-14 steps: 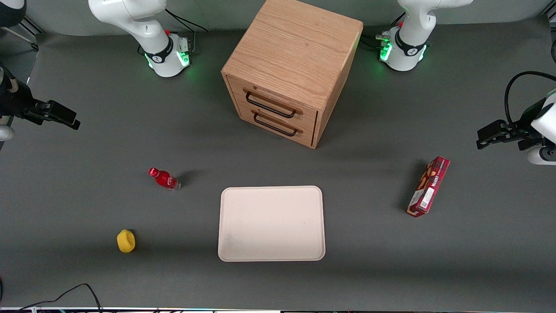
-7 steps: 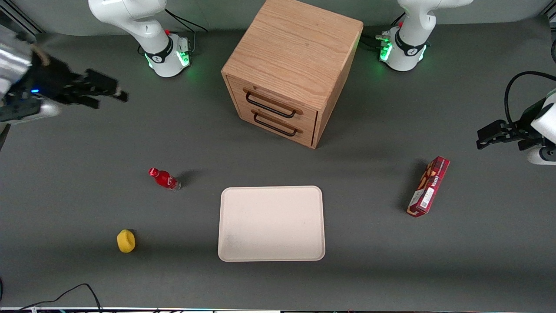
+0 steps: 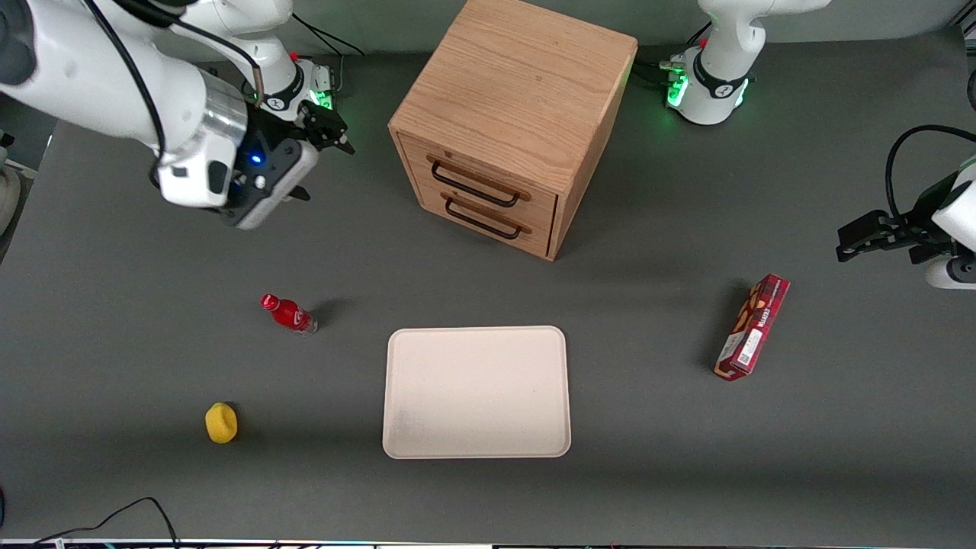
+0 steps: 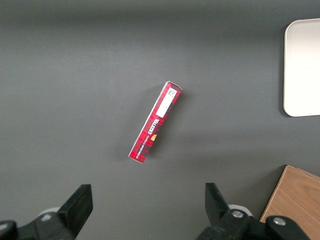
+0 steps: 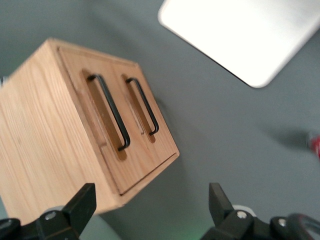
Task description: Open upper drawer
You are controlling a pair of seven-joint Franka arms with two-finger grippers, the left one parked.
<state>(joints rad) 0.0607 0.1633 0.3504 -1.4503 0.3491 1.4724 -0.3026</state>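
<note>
The wooden cabinet (image 3: 518, 84) stands at the table's back middle with both drawers shut. The upper drawer (image 3: 473, 169) has a black bar handle (image 3: 476, 183); the lower drawer (image 3: 488, 217) sits under it. My right gripper (image 3: 324, 166) is open and empty, in the air beside the cabinet toward the working arm's end, apart from it. In the right wrist view the open gripper (image 5: 150, 205) faces the cabinet's near corner; the upper drawer (image 5: 87, 110) and its handle (image 5: 111, 111) lie ahead, next to the cabinet's top.
A white tray (image 3: 476, 393) lies in front of the cabinet, nearer the front camera. A red bottle (image 3: 288, 313) and a yellow object (image 3: 221, 422) lie toward the working arm's end. A red box (image 3: 751, 328) lies toward the parked arm's end.
My right arm has swung in from the table's edge toward the cabinet and now hangs beside it. The drawers and the table objects have not moved.
</note>
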